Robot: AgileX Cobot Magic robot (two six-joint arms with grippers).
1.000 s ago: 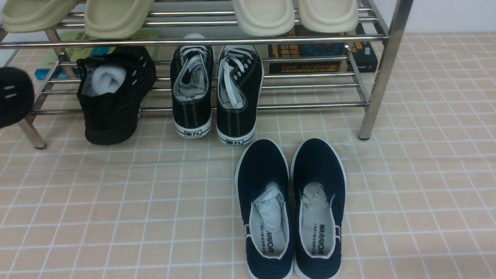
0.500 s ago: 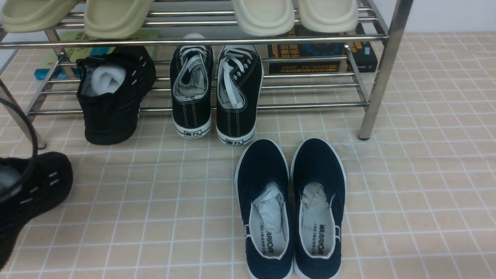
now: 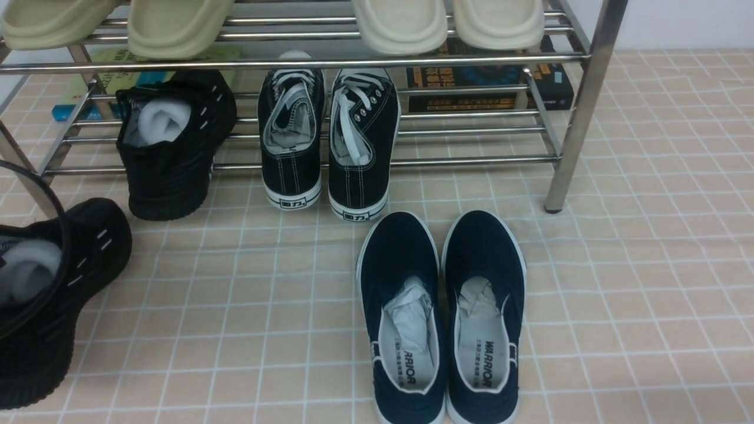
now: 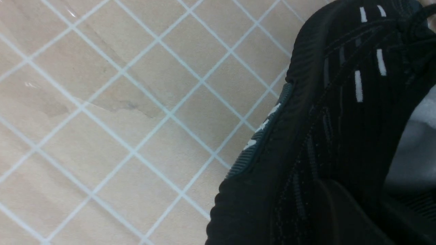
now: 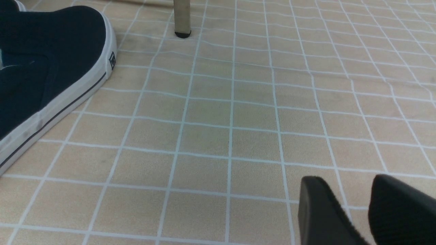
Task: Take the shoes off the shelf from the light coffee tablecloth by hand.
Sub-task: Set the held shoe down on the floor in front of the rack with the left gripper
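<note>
One of the black knit shoes (image 3: 53, 294) is at the far left, low over the light coffee tablecloth (image 3: 648, 265), in front of the shelf (image 3: 580, 106). My left gripper (image 4: 357, 204) is shut on this shoe's (image 4: 323, 119) collar, with a dark finger (image 4: 333, 211) pressed against the knit beside the white stuffing. I cannot tell whether its sole touches the cloth. The other black knit shoe (image 3: 171, 147) sits heel-out on the shelf's lower bars, at their left end. My right gripper (image 5: 344, 182) hangs open and empty just above the cloth, to the right of the navy pair.
Black canvas lace-ups (image 3: 327, 141) stand heel-out on the lower bars beside the knit shoe. Navy slip-ons (image 3: 442, 312) lie on the cloth in front, one (image 5: 44, 68) left of my right gripper. Cream slippers (image 3: 400, 23) fill the top tier. Books (image 3: 489, 82) lie behind the rack.
The held black shoe came down from rack height at the left edge towards the cloth, then shifted slightly right and forward. The right arm and the other shoes stayed still.
</note>
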